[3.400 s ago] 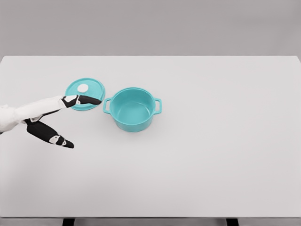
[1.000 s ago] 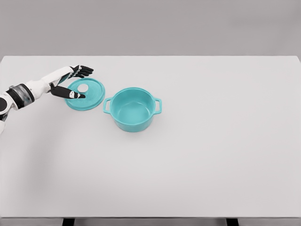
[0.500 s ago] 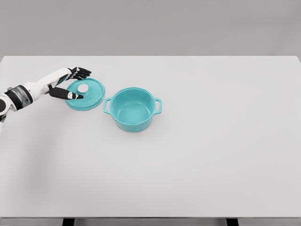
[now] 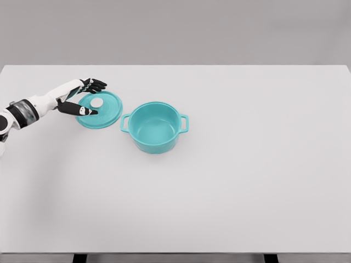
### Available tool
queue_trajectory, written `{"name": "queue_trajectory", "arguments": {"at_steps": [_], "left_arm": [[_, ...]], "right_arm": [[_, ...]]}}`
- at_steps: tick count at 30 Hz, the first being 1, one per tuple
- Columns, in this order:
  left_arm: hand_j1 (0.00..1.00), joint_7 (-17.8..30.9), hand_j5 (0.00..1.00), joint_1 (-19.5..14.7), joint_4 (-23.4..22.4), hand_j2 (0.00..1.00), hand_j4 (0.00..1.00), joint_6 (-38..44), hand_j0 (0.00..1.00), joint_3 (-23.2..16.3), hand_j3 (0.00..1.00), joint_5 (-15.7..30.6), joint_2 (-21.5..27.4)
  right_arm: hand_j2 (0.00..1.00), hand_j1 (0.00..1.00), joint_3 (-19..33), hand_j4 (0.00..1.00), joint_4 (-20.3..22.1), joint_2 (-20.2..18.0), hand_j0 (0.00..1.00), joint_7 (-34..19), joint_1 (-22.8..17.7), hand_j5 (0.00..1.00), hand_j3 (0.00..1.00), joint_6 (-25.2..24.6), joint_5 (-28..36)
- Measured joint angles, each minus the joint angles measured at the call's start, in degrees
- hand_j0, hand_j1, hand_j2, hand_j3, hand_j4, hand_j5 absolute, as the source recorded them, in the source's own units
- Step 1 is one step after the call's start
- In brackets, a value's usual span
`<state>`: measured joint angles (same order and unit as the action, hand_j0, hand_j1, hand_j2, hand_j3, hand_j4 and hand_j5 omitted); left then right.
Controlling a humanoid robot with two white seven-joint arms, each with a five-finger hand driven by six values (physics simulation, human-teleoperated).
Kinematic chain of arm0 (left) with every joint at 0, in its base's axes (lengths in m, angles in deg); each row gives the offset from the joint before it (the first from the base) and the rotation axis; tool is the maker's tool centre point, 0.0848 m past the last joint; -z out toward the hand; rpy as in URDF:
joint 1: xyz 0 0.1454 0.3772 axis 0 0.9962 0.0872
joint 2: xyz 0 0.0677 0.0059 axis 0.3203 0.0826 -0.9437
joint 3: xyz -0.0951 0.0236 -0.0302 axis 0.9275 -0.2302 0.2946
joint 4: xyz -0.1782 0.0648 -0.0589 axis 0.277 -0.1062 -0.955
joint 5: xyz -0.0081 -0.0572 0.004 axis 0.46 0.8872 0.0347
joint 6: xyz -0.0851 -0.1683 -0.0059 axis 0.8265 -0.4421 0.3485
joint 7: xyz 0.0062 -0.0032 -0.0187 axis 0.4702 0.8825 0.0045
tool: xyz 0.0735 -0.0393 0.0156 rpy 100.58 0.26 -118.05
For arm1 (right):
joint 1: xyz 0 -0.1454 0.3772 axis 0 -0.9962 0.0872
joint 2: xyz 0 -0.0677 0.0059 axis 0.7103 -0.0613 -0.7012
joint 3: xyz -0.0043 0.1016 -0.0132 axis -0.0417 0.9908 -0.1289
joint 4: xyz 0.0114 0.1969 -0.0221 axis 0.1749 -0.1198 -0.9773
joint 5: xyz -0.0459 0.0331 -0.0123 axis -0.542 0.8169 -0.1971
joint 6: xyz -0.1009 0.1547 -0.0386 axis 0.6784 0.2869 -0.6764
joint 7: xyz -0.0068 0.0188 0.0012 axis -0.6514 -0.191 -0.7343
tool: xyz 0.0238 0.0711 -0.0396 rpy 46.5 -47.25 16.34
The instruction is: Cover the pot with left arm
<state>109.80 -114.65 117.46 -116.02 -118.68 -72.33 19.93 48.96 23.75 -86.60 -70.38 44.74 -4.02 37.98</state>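
A teal pot with two side handles stands uncovered on the white table, its inside bare. Its teal lid lies flat on the table just left of it, with a white knob in the middle. My left hand hovers at the lid's left side, fingers spread on either side of the knob: the thumb over the lid's near left part, the other fingers at its far left rim. It holds nothing. The right arm is out of view.
The table's far edge runs behind the lid and pot. The white-and-black left forearm reaches in from the left edge.
Since 3.4 s ago the left hand came down from the near left and swung to the lid's left side. Over the last second it has barely moved. Lid and pot are unmoved.
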Motion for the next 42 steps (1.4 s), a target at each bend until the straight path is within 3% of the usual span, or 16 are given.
{"name": "queue_trajectory", "arguments": {"at_steps": [23, 42], "left_arm": [[0.81, -5.3, 0.81, 0.7, 1.0, 0.81, 0.81, -0.2, 0.81, -0.2, 0.81, -1.5, 0.0], [0.8, -5.8, 0.8, 1.4, 0.9, 0.8, 0.8, -0.1, 0.8, -0.3, 0.8, -1.8, -0.5]], "right_arm": [[1.0, 1.0, 0.0, 1.0, 0.0, 0.0, 1.0, 0.0, 0.0, 1.0, 1.0, 0.0, 0.0], [1.0, 1.0, 0.0, 1.0, 0.0, 0.0, 1.0, 0.0, 0.0, 1.0, 1.0, 0.0, 0.0]]}}
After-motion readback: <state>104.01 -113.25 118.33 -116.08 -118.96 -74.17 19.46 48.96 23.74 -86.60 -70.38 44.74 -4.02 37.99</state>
